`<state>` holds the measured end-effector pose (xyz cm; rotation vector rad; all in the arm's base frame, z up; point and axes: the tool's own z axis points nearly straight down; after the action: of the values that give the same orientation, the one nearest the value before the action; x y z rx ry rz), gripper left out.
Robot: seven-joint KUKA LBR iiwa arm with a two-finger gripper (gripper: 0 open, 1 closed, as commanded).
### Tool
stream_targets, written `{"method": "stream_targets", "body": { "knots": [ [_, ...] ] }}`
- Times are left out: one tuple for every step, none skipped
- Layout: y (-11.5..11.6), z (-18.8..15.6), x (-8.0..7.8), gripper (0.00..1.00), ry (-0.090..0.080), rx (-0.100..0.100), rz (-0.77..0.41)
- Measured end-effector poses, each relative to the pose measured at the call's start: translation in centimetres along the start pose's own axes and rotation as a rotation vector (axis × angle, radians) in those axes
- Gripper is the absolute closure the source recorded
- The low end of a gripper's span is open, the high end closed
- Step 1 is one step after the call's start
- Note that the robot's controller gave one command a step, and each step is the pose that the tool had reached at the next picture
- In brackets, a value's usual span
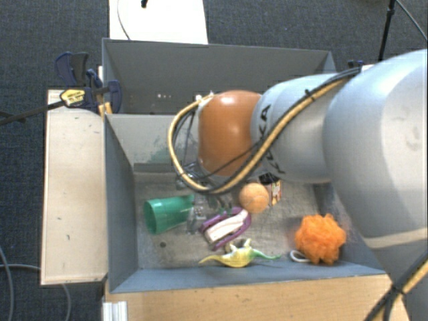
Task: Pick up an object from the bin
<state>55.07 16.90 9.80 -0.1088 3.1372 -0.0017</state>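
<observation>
My gripper (196, 214) is low in the bin, left of the middle, mostly hidden under the arm's orange cover. Just to its left a green plastic cup (166, 214) lies on its side, its rim away from the gripper. Right beside the gripper on the other side lies a purple and white object (226, 225). A yellow-green toy figure (235, 257) lies by the front wall below it. A small orange ball (254, 197) rests a little further right, partly under the arm.
A fuzzy orange pompom (322, 238) sits at the front right of the bin. The arm and its cables cover the bin's middle and right. Bare floor shows in the front left corner.
</observation>
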Motion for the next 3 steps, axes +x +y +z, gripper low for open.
{"method": "stream_targets", "body": {
  "knots": [
    [4.8,1.7,0.7,0.00,0.001,-0.002,-0.114],
    [5.2,2.0,-2.0,1.00,0.009,-0.008,0.017],
    [5.2,2.0,-2.0,1.00,0.009,-0.007,0.016]
  ]
}}
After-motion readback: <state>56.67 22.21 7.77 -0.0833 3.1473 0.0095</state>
